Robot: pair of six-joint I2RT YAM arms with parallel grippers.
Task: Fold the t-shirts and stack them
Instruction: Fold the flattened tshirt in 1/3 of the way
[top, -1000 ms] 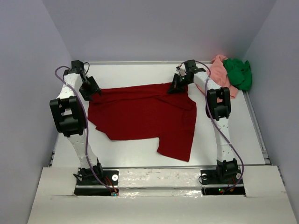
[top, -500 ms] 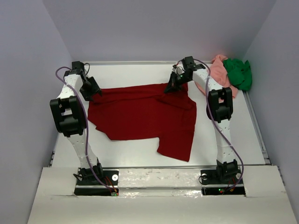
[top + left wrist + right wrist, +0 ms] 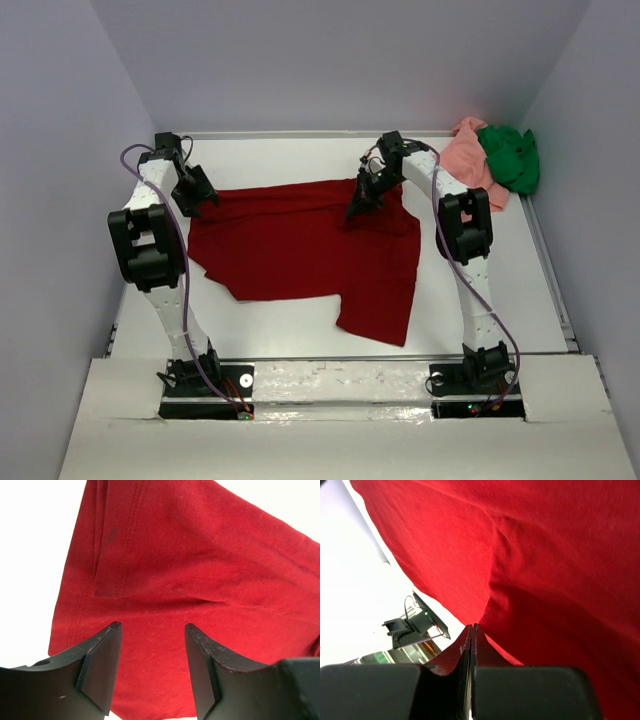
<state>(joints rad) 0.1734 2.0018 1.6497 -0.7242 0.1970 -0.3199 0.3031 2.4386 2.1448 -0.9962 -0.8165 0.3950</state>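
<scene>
Right gripper (image 3: 358, 205) is clamped on a fold of the red shirt (image 3: 300, 250), fingers pressed together with cloth bunching at their tips. Left gripper (image 3: 200, 197) hangs over that shirt's far left corner, fingers apart, with only the cloth showing below the gap. On the white table (image 3: 300, 160) the red shirt lies spread across the middle, 1 flap reaching toward the near edge. Crumpled in the far right corner are the pink shirt (image 3: 468, 160) and the green shirt (image 3: 510, 155), green lying partly on pink.
</scene>
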